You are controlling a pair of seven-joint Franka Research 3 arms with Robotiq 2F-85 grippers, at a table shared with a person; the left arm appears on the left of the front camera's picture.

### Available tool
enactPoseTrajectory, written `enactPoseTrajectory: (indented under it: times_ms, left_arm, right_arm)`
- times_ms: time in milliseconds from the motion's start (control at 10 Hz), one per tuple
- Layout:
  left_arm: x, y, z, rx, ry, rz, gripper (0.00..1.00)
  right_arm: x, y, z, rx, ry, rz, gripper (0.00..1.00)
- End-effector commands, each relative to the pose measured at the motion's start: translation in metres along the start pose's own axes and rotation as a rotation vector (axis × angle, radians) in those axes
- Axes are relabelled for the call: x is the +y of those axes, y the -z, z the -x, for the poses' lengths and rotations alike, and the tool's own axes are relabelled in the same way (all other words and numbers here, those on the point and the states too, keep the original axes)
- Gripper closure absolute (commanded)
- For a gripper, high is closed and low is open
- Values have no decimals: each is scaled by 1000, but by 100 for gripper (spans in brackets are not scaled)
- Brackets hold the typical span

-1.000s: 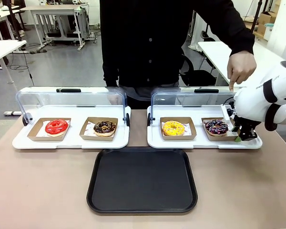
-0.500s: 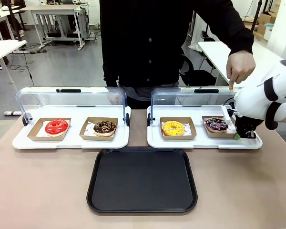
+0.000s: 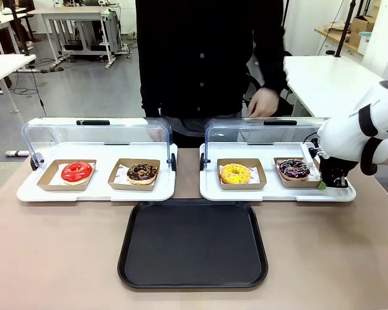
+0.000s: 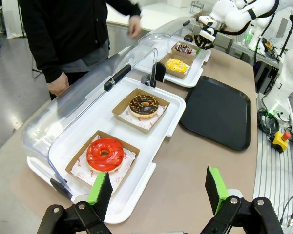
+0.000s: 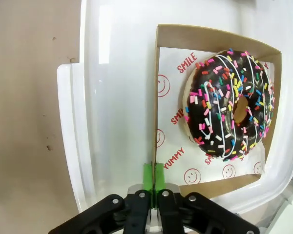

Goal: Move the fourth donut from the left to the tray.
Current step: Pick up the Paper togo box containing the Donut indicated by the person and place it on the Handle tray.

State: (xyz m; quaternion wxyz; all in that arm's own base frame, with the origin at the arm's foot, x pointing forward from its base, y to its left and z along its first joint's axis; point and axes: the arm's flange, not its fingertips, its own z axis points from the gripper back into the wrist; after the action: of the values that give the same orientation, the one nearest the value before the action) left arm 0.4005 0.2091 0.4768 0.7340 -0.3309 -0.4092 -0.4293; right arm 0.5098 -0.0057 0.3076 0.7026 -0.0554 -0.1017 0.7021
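the right end effector (image 5: 154,181) is clamped on the cardboard holder (image 5: 157,97) wall of the fourth donut (image 3: 293,169), far right on the table; next, lift it toward the near tray (image 3: 193,244).

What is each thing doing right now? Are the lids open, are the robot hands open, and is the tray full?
Left hand: open, holding nothing.
Right hand: shut on the holder's wall.
Fourth donut: in its cardboard holder, on the right display tray.
Black tray: nothing on it.
Left lid: open.
Right lid: open.
Red, speckled chocolate and yellow donuts: resting in holders.
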Motion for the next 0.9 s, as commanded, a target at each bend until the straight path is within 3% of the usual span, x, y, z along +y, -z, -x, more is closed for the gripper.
enactPoseTrajectory:
  times_ms: [0,300,500,800]
  left_arm:
    - [-1,-1,-2,-18,10,5,0]
    - [-1,-1,-2,-18,10,5,0]
    - [-1,-1,-2,-18,10,5,0]
    - [-1,-1,-2,-18,10,5,0]
  right_arm:
    - [0,0,0,0,0,0,98]
    - [24,-54,-22,3,23,153,98]
    - [38,-78,-45,1,32,163,98]
    - [87,-97,-100,-31,131,128,98]
